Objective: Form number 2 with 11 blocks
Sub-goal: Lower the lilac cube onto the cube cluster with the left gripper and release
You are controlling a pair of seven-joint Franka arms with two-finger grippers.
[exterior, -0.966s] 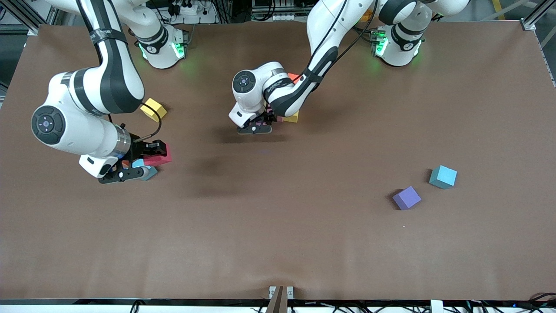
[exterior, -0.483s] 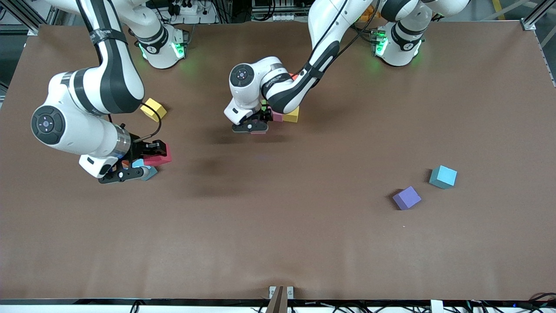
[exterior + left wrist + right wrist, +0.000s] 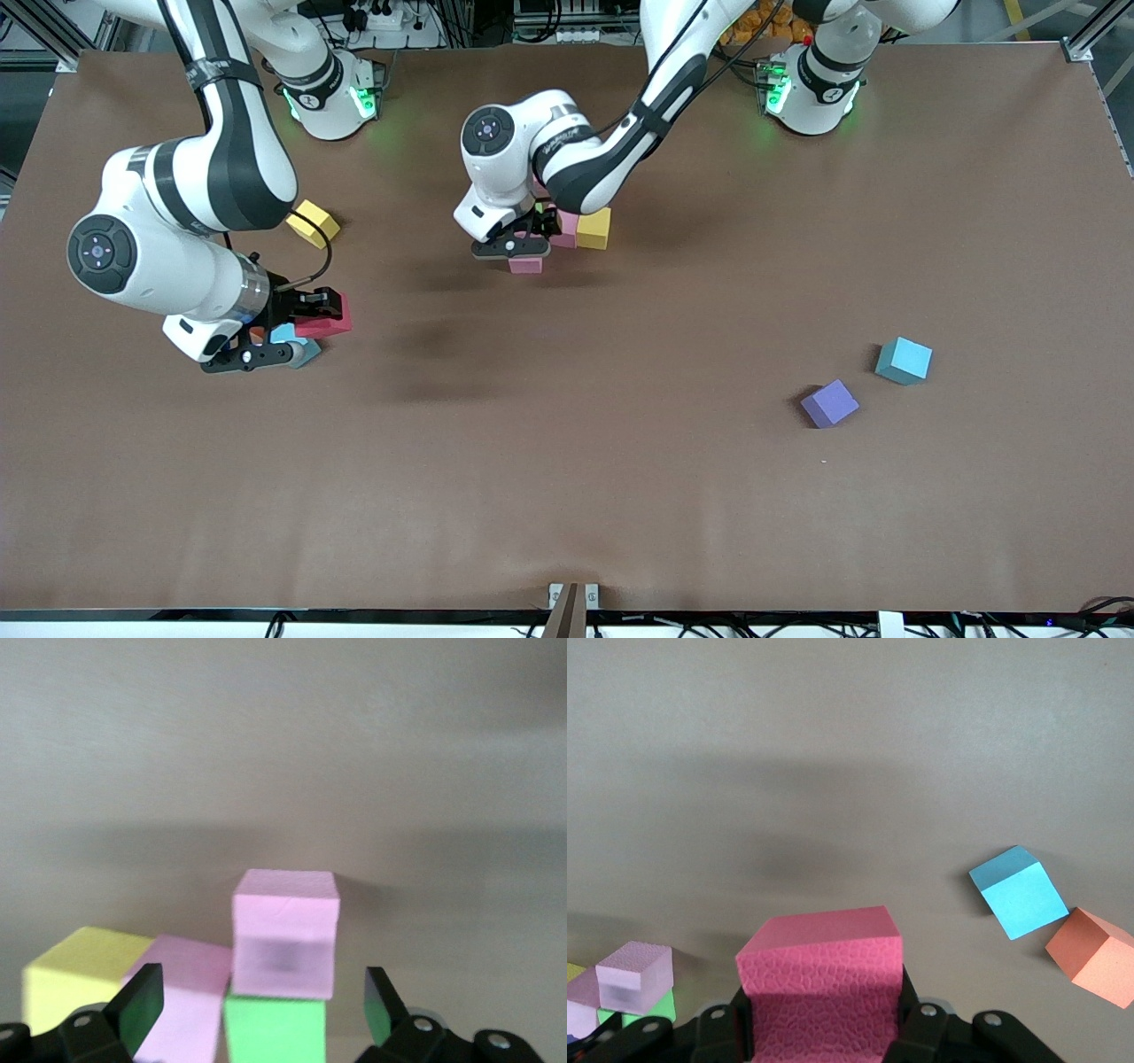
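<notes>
The left arm reaches in from its base with the elbow bent, its wrist turned down so the left gripper hangs low over a small cluster of blocks near the middle of the table; its fingers stand spread apart with nothing between them. In that cluster a pink block touches a green block — the pink one being the nearer to the front camera — and beside the green lie a second pink block and a yellow block. The right arm is folded down toward its own end of the table, and the right gripper pinches a red block between its fingers, high above a teal block and an orange block. A second yellow block lies near that arm, farther from the front camera than the red block. Well apart from the cluster, toward the left arm's end, a purple block sits near another teal block — no digit shape is formed yet
</notes>
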